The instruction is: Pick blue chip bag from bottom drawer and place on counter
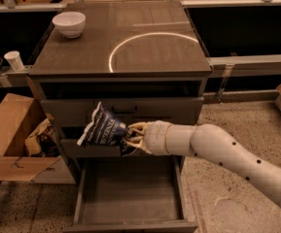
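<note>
Now my pincer (130,139) is clamped on the bag (103,130), which sticks out ahead of it; the surface (81,57) lies above the pincer.

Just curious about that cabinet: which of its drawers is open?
The bottom drawer, pulled out, floor bare; the two drawers above are shut. The gripper holds the chip bag above it.
</note>
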Available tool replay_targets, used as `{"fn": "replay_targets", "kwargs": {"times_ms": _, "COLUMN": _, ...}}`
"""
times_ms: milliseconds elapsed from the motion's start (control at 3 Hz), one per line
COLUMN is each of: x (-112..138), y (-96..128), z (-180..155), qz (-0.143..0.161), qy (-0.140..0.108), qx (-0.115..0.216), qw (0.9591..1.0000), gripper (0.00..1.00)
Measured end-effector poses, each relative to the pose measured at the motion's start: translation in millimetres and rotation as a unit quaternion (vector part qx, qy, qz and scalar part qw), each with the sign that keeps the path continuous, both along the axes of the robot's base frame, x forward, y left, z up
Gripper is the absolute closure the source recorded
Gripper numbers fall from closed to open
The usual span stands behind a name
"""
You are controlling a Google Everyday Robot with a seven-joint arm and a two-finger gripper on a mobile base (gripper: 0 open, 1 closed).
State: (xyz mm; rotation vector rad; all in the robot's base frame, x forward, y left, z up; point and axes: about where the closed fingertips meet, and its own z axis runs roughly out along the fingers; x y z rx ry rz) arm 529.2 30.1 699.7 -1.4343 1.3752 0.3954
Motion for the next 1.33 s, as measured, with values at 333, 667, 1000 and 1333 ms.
{"fn": "replay_targets", "kwargs": {"times_ms": 333, "x": 34.2, "y": -22.3, "z": 70.9, "qz": -0.038, "qy": -0.032, "qx": 0.023, "qw": 0.9985, "gripper": 1.00}}
{"fn": "replay_targets", "kwargs": {"times_ms": 667, "x": 74.4, "y": -54.5, "z": 141.9, "qz": -0.094, "qy": -0.060, "qx": 0.049, "qw": 0.9926, "gripper": 1.00}}
{"fn": "replay_targets", "kwargs": {"times_ms": 1000, "x": 74.5, "y": -54.5, "z": 142.0, "qz": -0.094, "qy": -0.060, "qx": 0.049, "qw": 0.9925, "gripper": 1.00}}
{"fn": "replay_targets", "kwargs": {"times_ms": 1333, "x": 112.1, "y": -59.9, "z": 174.7, "qz": -0.117, "qy": -0.078, "qx": 0.072, "qw": 0.9874, "gripper": 1.00}}
